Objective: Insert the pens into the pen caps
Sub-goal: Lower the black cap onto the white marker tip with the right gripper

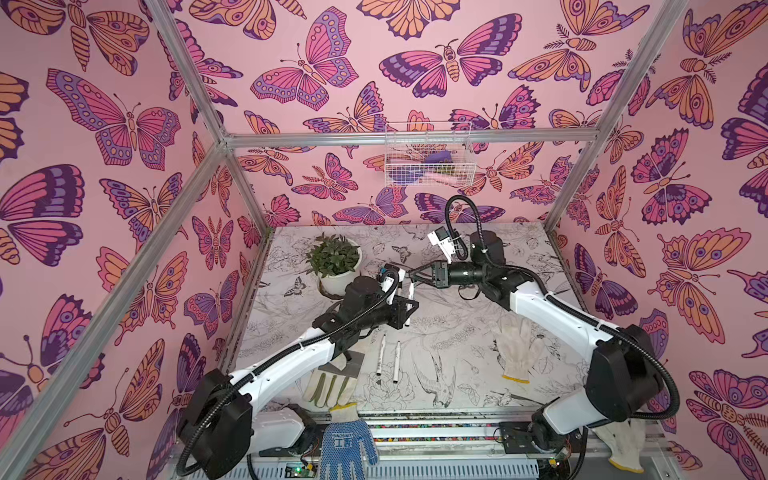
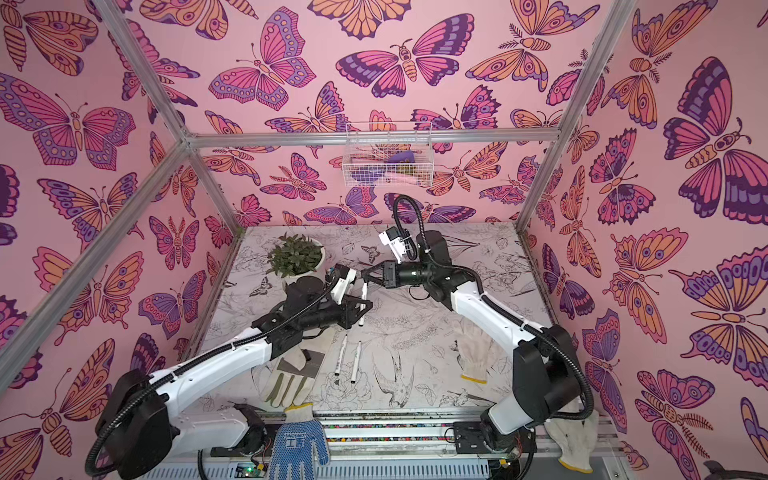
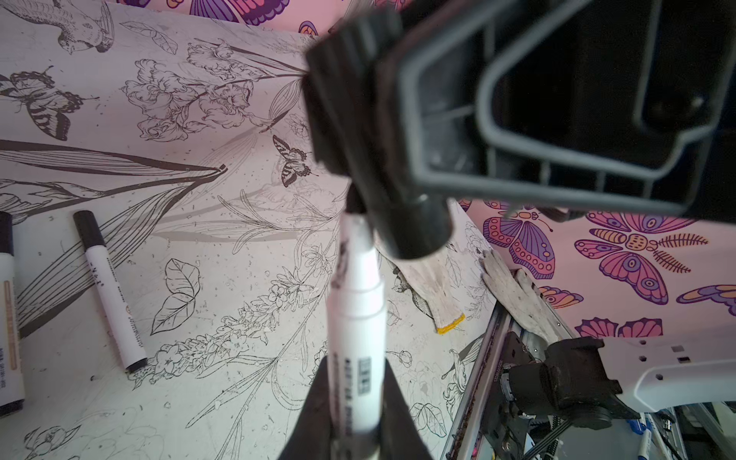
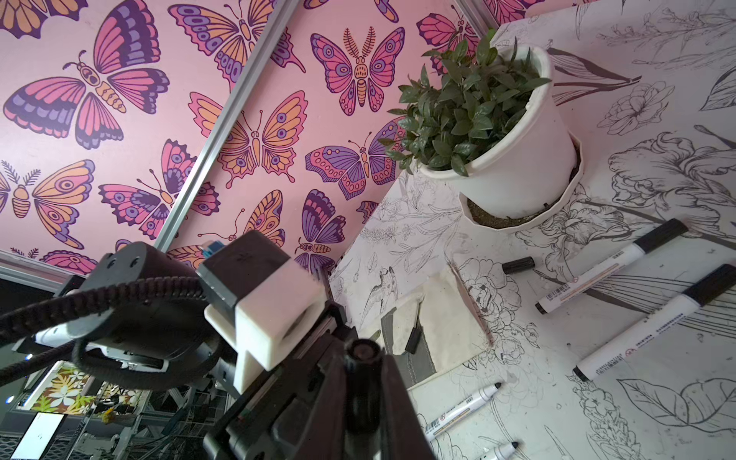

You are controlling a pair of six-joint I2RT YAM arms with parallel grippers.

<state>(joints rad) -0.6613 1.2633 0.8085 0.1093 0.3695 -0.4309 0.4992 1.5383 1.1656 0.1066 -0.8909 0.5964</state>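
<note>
K: Over the middle of the table (image 1: 453,332), seen in a top view: left gripper (image 1: 410,306) was shut tight on a pen (image 1: 411,291), tip pointing up. Right gripper (image 1: 412,274) faced that tip from the far side, jaws nearly closed.

R: Lined up?

K: Not by the left wrist view. Right jaws gripped a cap (image 3: 414,227), slanted across the pen's line. Tip sat beside the cap's wall, not inside. Touching or not, couldn't tell. Couldn't tell which end was the mouth either.

R: Right wrist view?

K: Cap showed end-on between the closed fingers (image 4: 402,414). Past it on the table were two capped pens (image 4: 613,265), two bare pens (image 4: 462,404) and one loose cap (image 4: 517,265) near the plant pot (image 4: 525,167).

R: How to seat it, then?

K: Judged best: draw the cap back slightly and turn the right wrist until mouth faced tip squarely, both on one line. Then press straight and slowly. Left arm should only brace. Sideways pressure could make the pen slide in its grip.
</note>
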